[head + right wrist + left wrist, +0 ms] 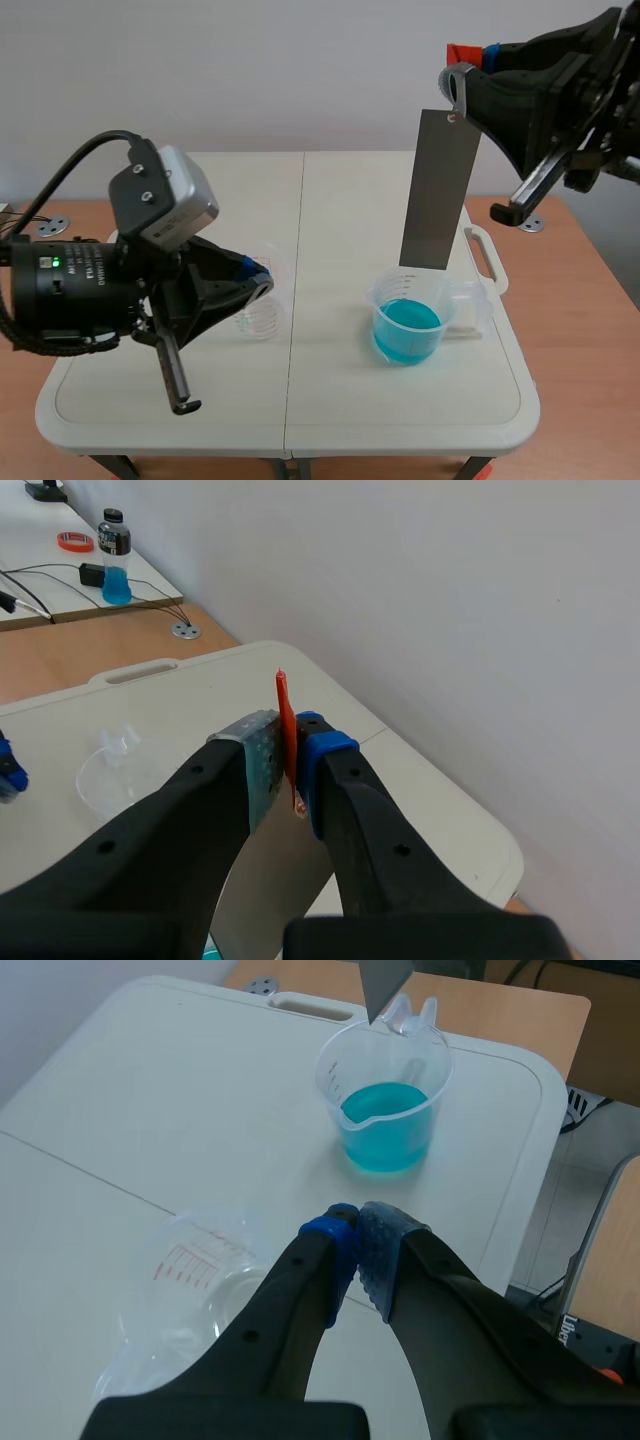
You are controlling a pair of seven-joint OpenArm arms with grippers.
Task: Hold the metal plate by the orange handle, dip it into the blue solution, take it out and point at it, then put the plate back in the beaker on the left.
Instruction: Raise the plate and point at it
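Observation:
My right gripper (468, 62) is raised at the upper right, shut on the orange handle (287, 735) of the grey metal plate (438, 190). The plate hangs straight down, its lower edge just above the beaker of blue solution (407, 317); that lower edge (383, 982) also shows over the blue beaker (383, 1110) in the left wrist view. My left gripper (358, 1232) is shut on nothing, right beside the empty clear beaker (260, 302), which lies just under and beside its fingers (195, 1285).
The white folding table (300, 400) has a carry handle slot (482, 258) at its right edge, behind the blue beaker. A clear handle (472, 305) stands out from that beaker. Brown desks flank the table; a bottle (115, 558) and cables sit on a far one.

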